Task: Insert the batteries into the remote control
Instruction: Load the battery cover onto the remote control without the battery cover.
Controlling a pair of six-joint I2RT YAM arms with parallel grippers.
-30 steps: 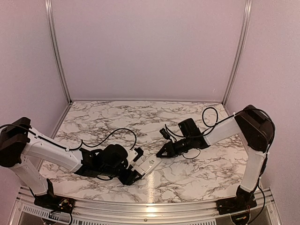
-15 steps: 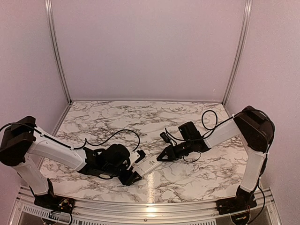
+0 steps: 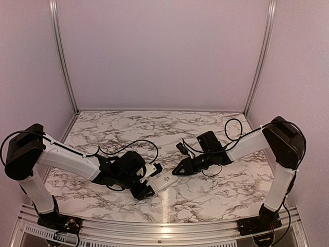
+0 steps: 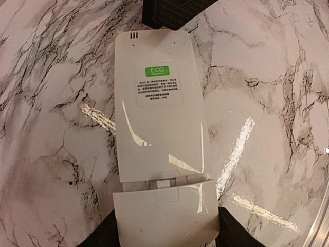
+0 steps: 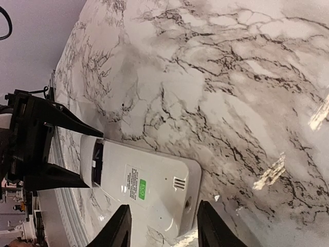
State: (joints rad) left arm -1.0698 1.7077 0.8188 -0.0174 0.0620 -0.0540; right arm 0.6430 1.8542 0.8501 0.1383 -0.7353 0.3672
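Both arms stretch low and inward, their tips nearly meeting. The left hand clamps the remote control by its sides; the right hand has its fingers spread apart.

The remote control lies back-up, so its face is pressed to the tabletop and totally hidden. In the left wrist view its lower end runs off the bottom edge, and the left gripper is just two dark slivers in the bottom corners. The right gripper is chopped off by the top edge there. The small print on the label under the green patch is too small to read. In the right wrist view the gap by the cover is just dark, so I can't tell what's inside. From the top view the remote's lower-left end sits under the left gripper.
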